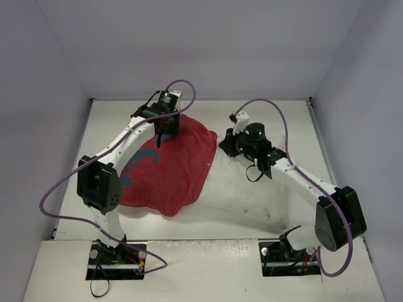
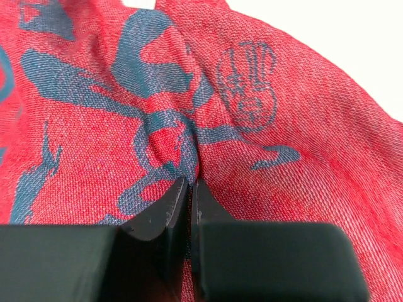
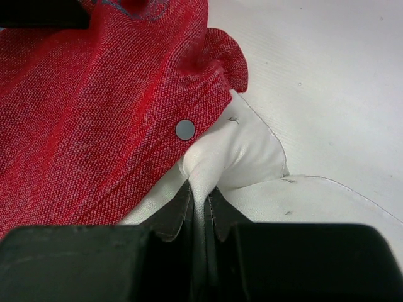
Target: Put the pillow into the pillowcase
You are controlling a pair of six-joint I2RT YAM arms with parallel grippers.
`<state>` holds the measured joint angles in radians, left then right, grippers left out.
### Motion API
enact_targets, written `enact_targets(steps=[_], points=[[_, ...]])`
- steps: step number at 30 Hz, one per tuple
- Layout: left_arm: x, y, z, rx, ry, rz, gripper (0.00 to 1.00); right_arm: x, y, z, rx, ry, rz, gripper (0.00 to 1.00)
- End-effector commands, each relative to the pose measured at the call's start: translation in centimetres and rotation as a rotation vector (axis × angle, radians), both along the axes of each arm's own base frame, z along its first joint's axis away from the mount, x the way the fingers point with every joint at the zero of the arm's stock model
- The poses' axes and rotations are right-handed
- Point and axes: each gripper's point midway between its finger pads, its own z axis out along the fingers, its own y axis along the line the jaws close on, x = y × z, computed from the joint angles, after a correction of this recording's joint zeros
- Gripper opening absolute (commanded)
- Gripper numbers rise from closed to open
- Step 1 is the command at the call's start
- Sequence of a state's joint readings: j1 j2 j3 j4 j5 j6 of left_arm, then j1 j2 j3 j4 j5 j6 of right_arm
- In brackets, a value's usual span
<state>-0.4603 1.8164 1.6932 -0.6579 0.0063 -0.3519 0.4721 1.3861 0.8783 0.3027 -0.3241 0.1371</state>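
The red pillowcase (image 1: 169, 168) lies crumpled on the left half of the table, its duller side with bluish patches facing up (image 2: 264, 157). My left gripper (image 1: 165, 130) is at its far edge and is shut on a pinched fold of the red fabric (image 2: 189, 180). The white pillow (image 3: 252, 151) sticks out from under the pillowcase's right edge, next to a silver snap (image 3: 185, 129). My right gripper (image 1: 225, 146) is shut on a fold of the pillow's white fabric (image 3: 201, 185). In the top view the pillow is hard to tell from the white table.
The white table (image 1: 277, 126) is closed in by pale walls at the back and on both sides. Purple cables (image 1: 271, 104) loop over both arms. The arm bases stand at the near edge.
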Motion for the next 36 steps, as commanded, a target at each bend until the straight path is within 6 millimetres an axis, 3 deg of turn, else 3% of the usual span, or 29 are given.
enact_targets(steps=[1,2,6,7,10,15,16,17,22,23,28,31,32,36], points=[[-0.8,-3.4,3.6,-0.135,-0.031,-0.115,0.0,0.9,2.0,4.6,0.079,-0.116,0.06,0.0],[-1.0,-3.8,4.1,-0.153,-0.032,-0.117,0.0,1.0,1.9,4.6,0.076,-0.118,0.057,0.0],[-2.5,-6.3,10.0,-0.164,-0.181,-0.162,0.0,1.0,1.8,4.5,0.075,-0.116,0.048,0.0],[-3.7,-7.6,11.4,-0.165,-0.214,-0.195,0.0,1.1,1.9,4.5,0.074,-0.115,0.05,0.0],[-4.8,-9.0,13.5,-0.195,-0.258,-0.214,0.0,1.1,2.1,4.4,0.079,-0.108,0.055,0.0],[-8.1,-14.7,12.5,-0.288,-0.167,-0.345,0.0,1.3,2.2,4.7,0.083,-0.112,0.043,0.0],[-8.5,-15.0,12.4,-0.3,-0.152,-0.337,0.0,1.4,2.1,4.7,0.081,-0.113,0.034,0.0],[-8.4,-14.7,12.5,-0.3,-0.157,-0.322,0.0,1.5,2.0,4.7,0.08,-0.111,0.028,0.0],[-5.2,-8.6,12.5,-0.089,-0.29,-0.164,0.01,1.1,1.4,4.5,0.077,-0.111,0.005,0.0],[-4.3,-7.1,12.0,-0.061,-0.291,-0.121,0.04,1.0,1.4,4.5,0.079,-0.11,0.008,0.0],[-2.5,-3.4,9.5,0.043,-0.265,-0.053,0.07,0.7,1.4,4.5,0.081,-0.108,0.012,0.0],[-2.0,-1.8,7.6,0.113,-0.236,-0.034,0.21,0.7,1.4,4.6,0.081,-0.112,0.014,0.0],[-1.9,-1.3,7.2,0.131,-0.228,-0.026,0.29,0.6,1.4,4.6,0.082,-0.112,0.015,0.0],[-1.7,0.6,7.5,0.15,-0.227,0.019,0.5,0.5,1.3,4.6,0.079,-0.115,0.018,0.0]])
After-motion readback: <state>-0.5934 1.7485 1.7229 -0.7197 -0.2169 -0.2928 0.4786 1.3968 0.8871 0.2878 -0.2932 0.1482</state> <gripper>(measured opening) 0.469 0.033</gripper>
